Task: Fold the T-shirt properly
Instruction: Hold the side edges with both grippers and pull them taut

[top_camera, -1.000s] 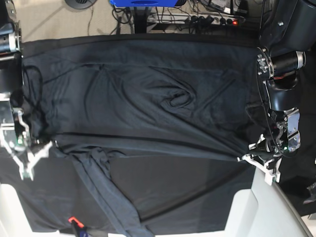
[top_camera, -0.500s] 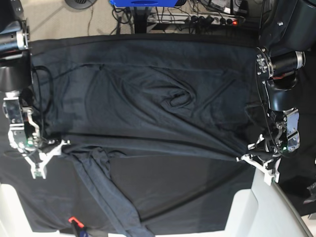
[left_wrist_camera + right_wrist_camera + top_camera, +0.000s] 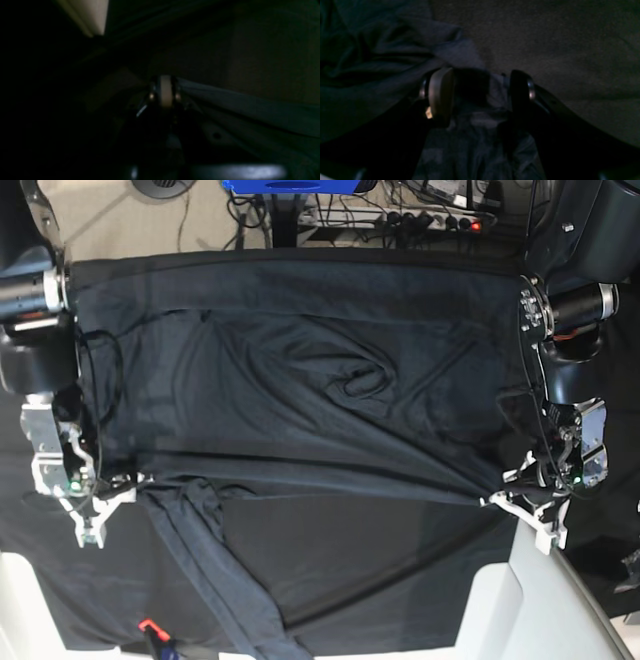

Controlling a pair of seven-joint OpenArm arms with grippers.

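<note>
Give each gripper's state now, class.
Left gripper: shut on the dark charcoal knit T-shirt.
Right gripper: open, shirt fabric between its fingers.

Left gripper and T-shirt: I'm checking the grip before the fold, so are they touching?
Touching. In the left wrist view the left gripper has its jaws shut on the T-shirt, whose fabric stretches taut away from it.

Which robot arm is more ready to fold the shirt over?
Probably the left gripper: it is shut on the T-shirt edge, pulled taut. The right gripper stands open around a bunched fold, so it must close first.
</note>
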